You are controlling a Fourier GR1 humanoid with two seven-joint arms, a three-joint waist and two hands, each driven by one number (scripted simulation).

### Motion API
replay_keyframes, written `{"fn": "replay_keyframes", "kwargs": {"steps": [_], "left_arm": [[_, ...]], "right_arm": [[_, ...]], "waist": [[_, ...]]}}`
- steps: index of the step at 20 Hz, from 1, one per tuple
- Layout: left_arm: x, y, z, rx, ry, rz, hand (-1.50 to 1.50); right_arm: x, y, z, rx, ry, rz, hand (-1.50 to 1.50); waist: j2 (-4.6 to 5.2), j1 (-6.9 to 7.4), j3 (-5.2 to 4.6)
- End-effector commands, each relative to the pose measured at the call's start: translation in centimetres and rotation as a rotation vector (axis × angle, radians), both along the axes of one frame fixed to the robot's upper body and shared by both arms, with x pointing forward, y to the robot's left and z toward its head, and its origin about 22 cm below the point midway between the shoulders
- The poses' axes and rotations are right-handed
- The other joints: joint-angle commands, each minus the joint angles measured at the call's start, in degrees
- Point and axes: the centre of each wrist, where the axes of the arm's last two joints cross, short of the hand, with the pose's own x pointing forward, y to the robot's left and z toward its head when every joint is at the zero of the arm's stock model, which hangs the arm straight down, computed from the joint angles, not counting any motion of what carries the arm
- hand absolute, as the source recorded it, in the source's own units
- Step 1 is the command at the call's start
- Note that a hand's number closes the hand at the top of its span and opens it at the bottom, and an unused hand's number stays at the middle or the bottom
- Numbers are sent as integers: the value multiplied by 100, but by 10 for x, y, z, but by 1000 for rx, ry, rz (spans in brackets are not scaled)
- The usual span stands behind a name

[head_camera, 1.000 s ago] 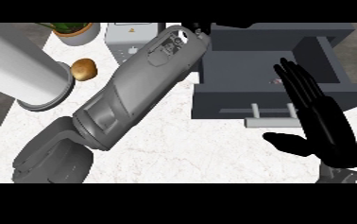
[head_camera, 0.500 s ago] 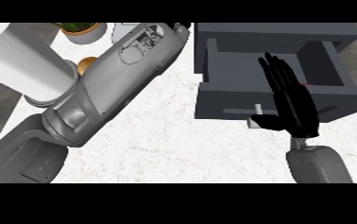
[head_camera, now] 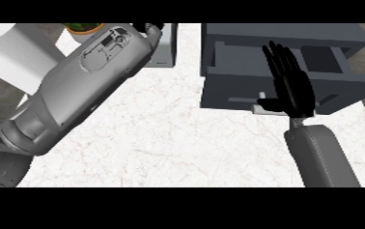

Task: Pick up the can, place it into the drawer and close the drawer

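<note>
Two smooth grey forearms (head_camera: 85, 88) (the left bearing engraved panel lines) end in black hands (head_camera: 291, 85).

Matt grey drawer (head_camera: 228, 90), marbled counter (head_camera: 178, 126)

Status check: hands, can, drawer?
Right hand open, fingers straight, over the open drawer front. Left hand at the top edge, mostly cut off by it. Can not visible. Nothing seen blocking the drawer.

White marbled counter (head_camera: 178, 131); grey drawer unit (head_camera: 235, 90) and light box (head_camera: 165, 49) rest on it.
</note>
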Motion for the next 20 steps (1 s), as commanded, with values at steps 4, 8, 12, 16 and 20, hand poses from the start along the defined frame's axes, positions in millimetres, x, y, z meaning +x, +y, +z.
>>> {"fn": "replay_keyframes", "kwargs": {"steps": [4,8,12,16,20], "left_arm": [[-8,28,-4,2,28,-5,-150],[-18,35,-13,-16,41,-17,-150],[-19,55,-9,7,32,7,-150],[-31,44,-23,18,56,-1,-150],[-33,68,-12,9,38,-19,-150]], "right_arm": [[29,7,-27,-9,36,-74,-150],[43,13,-27,-12,-20,-76,-150],[68,14,-14,-6,-36,-107,-150],[82,0,-6,-11,-61,-146,-150],[96,30,5,-5,-96,-136,-150]], "waist": [[158,139,128],[156,124,127],[179,128,129],[213,188,136],[233,225,132]]}}
